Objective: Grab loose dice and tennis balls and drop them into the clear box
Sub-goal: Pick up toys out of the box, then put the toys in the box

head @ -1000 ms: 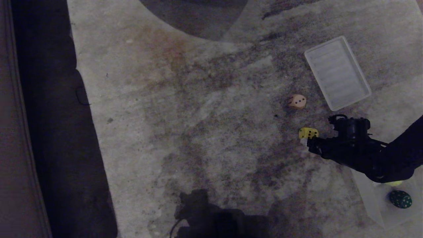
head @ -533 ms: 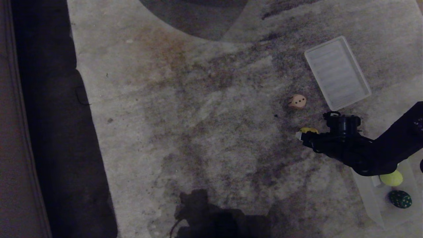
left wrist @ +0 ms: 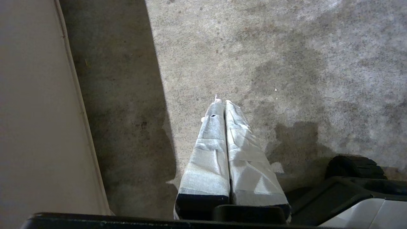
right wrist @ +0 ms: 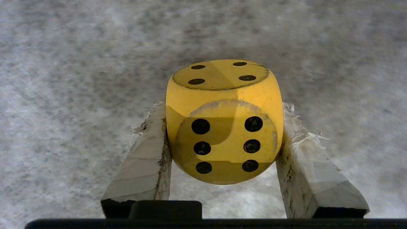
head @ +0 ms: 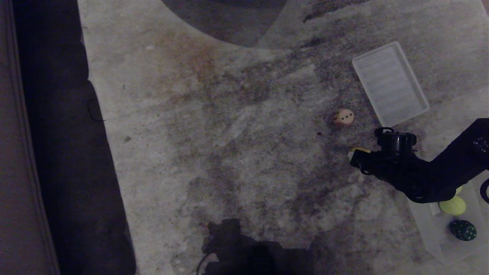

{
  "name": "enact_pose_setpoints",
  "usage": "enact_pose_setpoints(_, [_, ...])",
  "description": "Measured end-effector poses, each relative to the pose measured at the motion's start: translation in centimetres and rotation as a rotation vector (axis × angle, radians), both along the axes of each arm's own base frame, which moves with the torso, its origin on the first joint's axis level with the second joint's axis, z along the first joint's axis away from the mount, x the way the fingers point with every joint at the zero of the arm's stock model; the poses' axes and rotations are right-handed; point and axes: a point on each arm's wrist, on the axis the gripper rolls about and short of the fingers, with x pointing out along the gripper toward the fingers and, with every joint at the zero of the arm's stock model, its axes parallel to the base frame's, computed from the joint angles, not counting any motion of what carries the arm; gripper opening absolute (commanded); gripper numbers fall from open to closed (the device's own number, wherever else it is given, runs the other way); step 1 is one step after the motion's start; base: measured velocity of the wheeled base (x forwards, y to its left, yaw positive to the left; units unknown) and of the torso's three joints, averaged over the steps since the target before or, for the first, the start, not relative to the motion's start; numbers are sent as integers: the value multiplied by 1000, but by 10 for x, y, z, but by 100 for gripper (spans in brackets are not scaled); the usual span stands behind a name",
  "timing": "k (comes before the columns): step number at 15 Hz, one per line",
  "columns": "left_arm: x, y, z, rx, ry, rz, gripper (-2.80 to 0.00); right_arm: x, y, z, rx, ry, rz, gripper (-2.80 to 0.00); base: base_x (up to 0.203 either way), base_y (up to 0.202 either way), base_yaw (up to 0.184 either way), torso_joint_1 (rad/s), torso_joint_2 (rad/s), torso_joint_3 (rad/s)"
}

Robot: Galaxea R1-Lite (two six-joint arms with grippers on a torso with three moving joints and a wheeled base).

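A yellow die [right wrist: 224, 121] with black pips sits on the pale carpet, and both taped fingers of my right gripper [right wrist: 222, 108] press its sides. In the head view only a sliver of this yellow die [head: 359, 149] shows beside the right gripper [head: 353, 156]. A pinkish-tan die [head: 344, 117] lies loose just beyond it. The clear box [head: 427, 229] stands at the lower right and holds a tennis ball [head: 452, 205] and a dark green speckled object [head: 463, 230]. My left gripper [left wrist: 221, 101] is parked over the carpet, shut and empty.
A flat ribbed clear lid [head: 389, 84] lies on the carpet beyond the right arm. A dark strip of floor [head: 57, 152] runs along the carpet's left edge, next to a pale wall [left wrist: 35, 111]. The robot's shadow [head: 244, 248] falls at the bottom.
The right gripper has slid forward over the yellow die, which now shows only as a sliver in the head view. The arm has shifted off the box, uncovering the tennis ball.
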Motion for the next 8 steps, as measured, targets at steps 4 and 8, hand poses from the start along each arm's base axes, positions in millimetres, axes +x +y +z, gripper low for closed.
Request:
enact_pose_setpoints(4, [0,0,0,0,0,0,-280,-30,-2,20,-31,63,7,-280,0,0,0,0,0,0])
enact_pose_setpoints(8, [0,0,0,0,0,1,-280,-95,-3,60,-84,89,45,-280,0,0,0,0,0,0])
